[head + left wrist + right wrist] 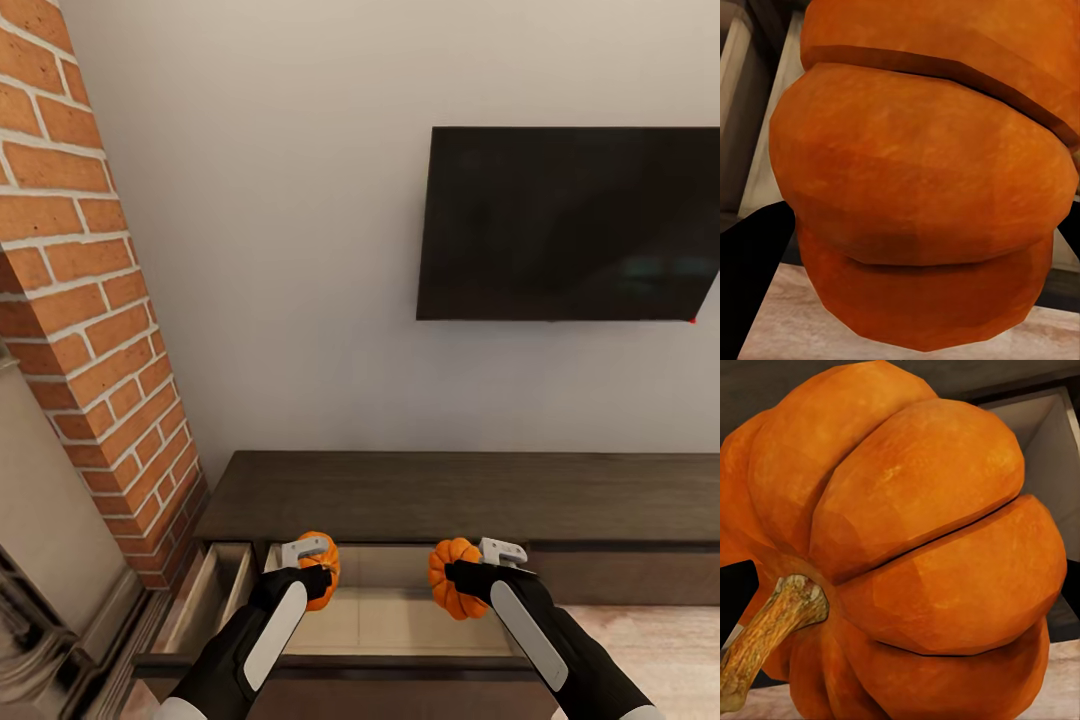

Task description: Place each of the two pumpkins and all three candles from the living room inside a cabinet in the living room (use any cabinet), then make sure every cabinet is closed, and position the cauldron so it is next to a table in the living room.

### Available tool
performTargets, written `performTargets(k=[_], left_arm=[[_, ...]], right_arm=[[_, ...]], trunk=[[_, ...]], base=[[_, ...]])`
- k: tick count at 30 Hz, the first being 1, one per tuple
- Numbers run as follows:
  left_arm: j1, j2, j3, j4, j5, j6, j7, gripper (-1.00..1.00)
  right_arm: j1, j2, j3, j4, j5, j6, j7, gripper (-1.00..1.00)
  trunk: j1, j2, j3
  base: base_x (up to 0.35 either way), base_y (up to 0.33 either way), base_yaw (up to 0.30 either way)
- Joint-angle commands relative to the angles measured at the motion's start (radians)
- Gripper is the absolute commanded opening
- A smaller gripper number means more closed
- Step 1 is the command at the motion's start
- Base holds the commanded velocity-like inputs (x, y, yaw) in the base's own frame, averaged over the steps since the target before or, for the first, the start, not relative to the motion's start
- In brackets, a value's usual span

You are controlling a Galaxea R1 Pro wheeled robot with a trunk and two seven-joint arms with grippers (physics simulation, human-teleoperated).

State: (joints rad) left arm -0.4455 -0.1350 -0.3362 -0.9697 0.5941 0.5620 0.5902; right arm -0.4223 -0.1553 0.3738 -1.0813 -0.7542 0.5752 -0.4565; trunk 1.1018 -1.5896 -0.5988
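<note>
Each of my grippers holds one orange ribbed pumpkin above the pulled-out drawer of the long dark-brown cabinet (pixel 470 495). My left gripper (pixel 312 568) is shut on the left pumpkin (pixel 325 570), whose orange bulk looms close in the left wrist view (pixel 922 187). My right gripper (pixel 478 572) is shut on the right pumpkin (pixel 452 580); its ribs and brown stem show close up in the right wrist view (pixel 922 555). The open drawer (pixel 390 620) has a light beige interior. The candles and the cauldron are out of view.
A brick chimney (pixel 90 300) rises at the left, beside a narrower open drawer (pixel 205 595). A dark TV (pixel 570 225) hangs on the white wall above the cabinet. Pale wood floor (pixel 660 650) lies at lower right.
</note>
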Motion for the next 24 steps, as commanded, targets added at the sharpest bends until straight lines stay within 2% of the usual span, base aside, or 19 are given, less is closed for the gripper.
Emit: performTargets(k=[1, 24], left_arm=[[-0.001, 0.000, -0.002, -0.001, 0.009, 0.001, 0.012, -1.00], [-0.001, 0.000, -0.001, -0.001, 0.007, -0.002, 0.011, -1.00]], right_arm=[[-0.001, -0.001, 0.004, -0.002, -0.011, -0.001, -0.011, -1.00], [-0.001, -0.001, 0.004, 0.000, -0.011, -0.002, -0.011, -1.00]], trunk=[[0.004, -0.008, -0.004], [0.092, -0.169, -0.076]], base=[[0.000, 0.000, 0.000], [0.000, 0.000, 0.000]])
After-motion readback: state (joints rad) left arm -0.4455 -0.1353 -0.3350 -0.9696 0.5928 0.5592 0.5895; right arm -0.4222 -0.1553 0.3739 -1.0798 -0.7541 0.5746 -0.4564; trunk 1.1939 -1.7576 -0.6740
